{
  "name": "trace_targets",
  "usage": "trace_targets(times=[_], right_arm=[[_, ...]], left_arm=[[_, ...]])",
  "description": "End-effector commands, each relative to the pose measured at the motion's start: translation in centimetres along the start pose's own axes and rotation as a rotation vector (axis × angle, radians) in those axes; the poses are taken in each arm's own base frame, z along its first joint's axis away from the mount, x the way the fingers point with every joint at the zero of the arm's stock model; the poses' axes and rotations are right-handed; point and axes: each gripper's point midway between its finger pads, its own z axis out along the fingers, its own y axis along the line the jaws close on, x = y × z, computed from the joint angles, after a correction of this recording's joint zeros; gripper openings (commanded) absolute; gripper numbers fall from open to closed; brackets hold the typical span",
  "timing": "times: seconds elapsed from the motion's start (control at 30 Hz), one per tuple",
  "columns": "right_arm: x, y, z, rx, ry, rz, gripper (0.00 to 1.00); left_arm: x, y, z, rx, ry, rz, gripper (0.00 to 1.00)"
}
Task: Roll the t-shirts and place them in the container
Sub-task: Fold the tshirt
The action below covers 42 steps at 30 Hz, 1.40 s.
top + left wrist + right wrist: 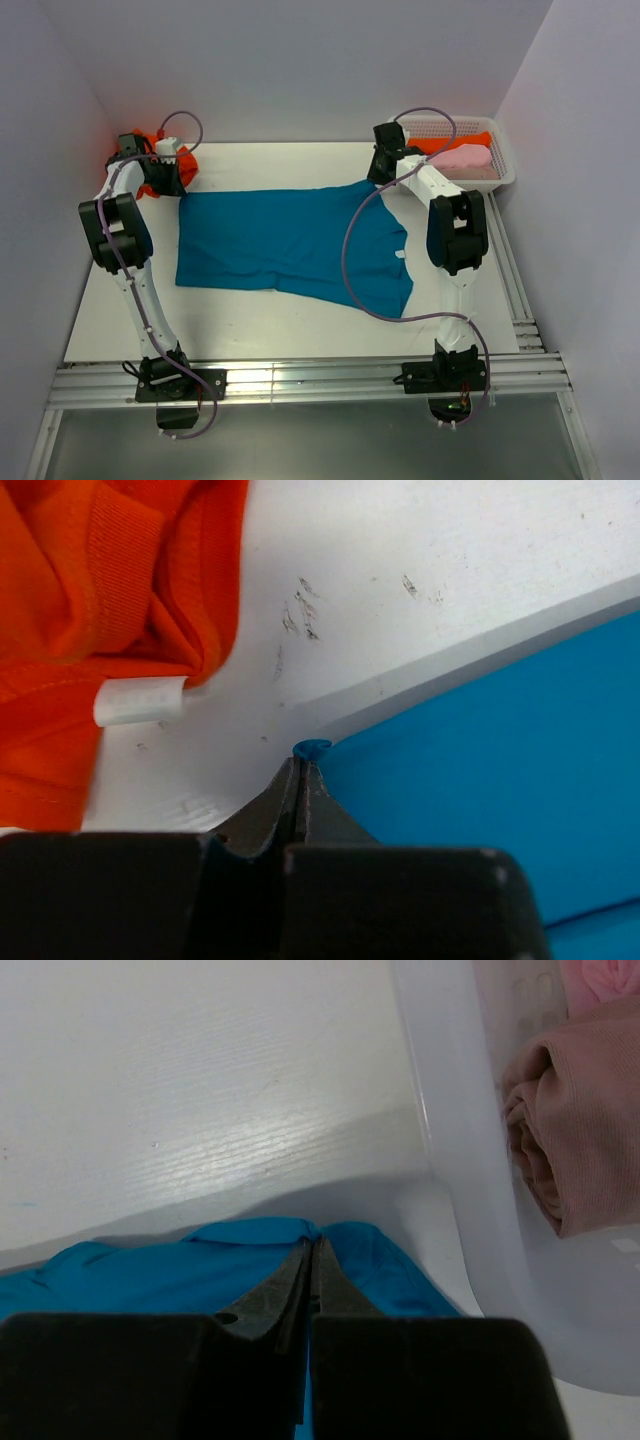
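A teal-blue t-shirt lies spread flat across the middle of the white table. My left gripper is shut on its far left corner; a small fold of teal cloth pokes out past the tips of my left gripper. At the shirt's far right edge my right gripper is shut on bunched teal cloth, which shows on both sides of my right gripper. An orange t-shirt lies crumpled just beyond the left gripper, showing a white label. A rolled pink t-shirt sits in the basket.
A white lattice basket stands at the far right corner, holding the pink roll and an orange garment. Its wall is close to the right gripper. Walls enclose the table on three sides; rails run along the near edge.
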Motion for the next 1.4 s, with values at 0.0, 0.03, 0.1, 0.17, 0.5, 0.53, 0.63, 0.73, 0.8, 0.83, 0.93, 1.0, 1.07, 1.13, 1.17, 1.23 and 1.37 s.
trace_targets(times=[0.0, 0.03, 0.1, 0.17, 0.5, 0.53, 0.63, 0.73, 0.8, 0.83, 0.93, 1.0, 1.07, 1.13, 1.17, 1.23, 1.37], right_arm=[[-3.3, -0.5, -2.4, 0.004, -0.104, 0.02, 0.0], [-3.3, -0.5, -2.6, 0.002, -0.104, 0.02, 0.0], [-3.2, -0.5, -2.6, -0.001, -0.107, 0.018, 0.0], [-3.0, -0.6, -2.8, -0.001, -0.104, 0.017, 0.0], [-1.7, -1.2, -6.2, -0.037, -0.131, 0.055, 0.0], [-1.1, -1.5, -6.8, -0.04, -0.124, 0.062, 0.0], [0.5, -2.0, -7.8, -0.042, -0.114, 0.078, 0.0], [2.4, -2.4, -8.5, -0.034, -0.092, 0.084, 0.0], [3.6, -2.5, -8.8, -0.019, -0.081, 0.084, 0.0], [4.5, -2.8, -9.0, -0.011, -0.069, 0.089, 0.0], [6.3, -3.2, -9.6, -0.001, -0.054, 0.1, 0.0], [7.0, -3.1, -10.2, -0.008, -0.053, 0.114, 0.0], [8.4, -3.7, -10.3, 0.009, -0.038, 0.116, 0.0], [9.6, -4.1, -10.7, 0.02, -0.031, 0.123, 0.0], [9.9, -4.2, -10.8, 0.022, -0.028, 0.124, 0.0], [10.6, -4.5, -11.1, 0.029, -0.023, 0.13, 0.0], [11.2, -5.0, -11.9, 0.033, -0.024, 0.146, 0.0]], left_arm=[[-4.8, 0.4, -2.9, -0.039, -0.121, 0.053, 0.0], [-5.0, 0.6, -3.0, -0.042, -0.127, 0.052, 0.0], [-5.5, 0.8, -3.2, -0.04, -0.137, 0.052, 0.0], [-5.5, 0.7, -3.4, -0.026, -0.128, 0.058, 0.0], [-3.2, -1.5, -4.9, 0.051, -0.054, 0.227, 0.0], [-2.8, -1.6, -4.9, 0.052, -0.039, 0.241, 0.0], [-1.4, -2.1, -5.2, 0.071, 0.003, 0.277, 0.0], [-0.3, -2.7, -5.9, 0.083, 0.029, 0.304, 0.0], [0.3, -3.2, -6.4, 0.092, 0.042, 0.329, 0.0], [0.5, -3.3, -6.6, 0.092, 0.047, 0.335, 0.0], [1.3, -3.6, -7.2, 0.095, 0.068, 0.347, 0.0], [2.0, -3.8, -7.6, 0.1, 0.082, 0.358, 0.0], [2.6, -4.2, -7.9, 0.112, 0.097, 0.362, 0.0], [3.0, -4.4, -8.1, 0.115, 0.107, 0.366, 0.0], [3.3, -4.6, -8.3, 0.118, 0.111, 0.367, 0.0], [3.6, -4.8, -8.6, 0.121, 0.115, 0.37, 0.0], [4.3, -5.3, -9.1, 0.128, 0.127, 0.378, 0.0]])
